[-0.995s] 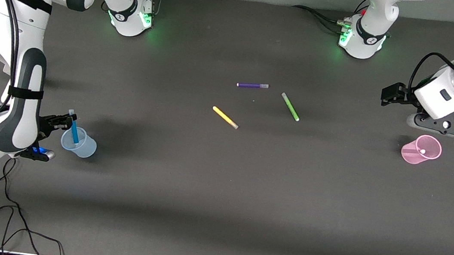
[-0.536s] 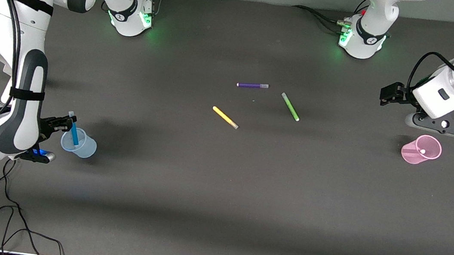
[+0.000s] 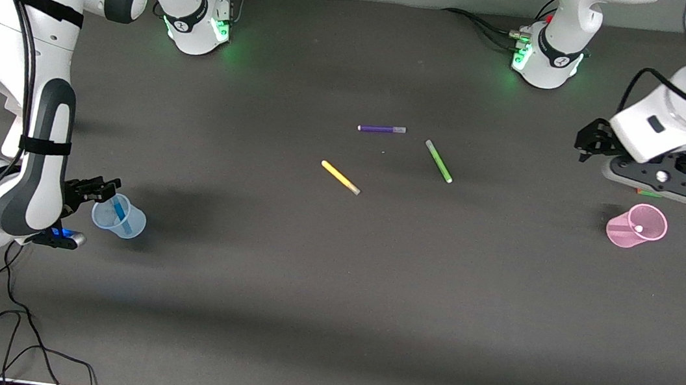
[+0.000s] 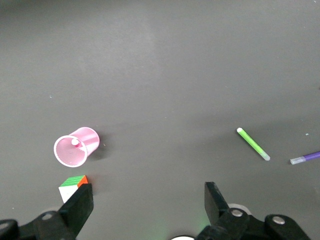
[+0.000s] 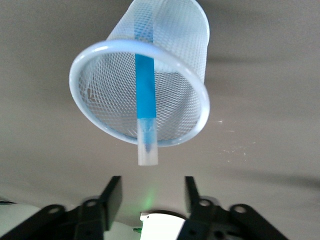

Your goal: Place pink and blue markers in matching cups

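Blue marker (image 5: 146,95) stands in the blue cup (image 5: 172,45) on dark grey table (image 3: 332,283); my right gripper (image 5: 148,195) released, left gripper (image 4: 148,202) spread wide; no legible writing.

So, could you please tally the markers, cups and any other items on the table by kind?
Markers: 5 – blue marker, pink marker, purple marker, green marker, yellow marker
Cups: 2 – blue cup, pink cup
Puzzle cube: 1
Total: 8
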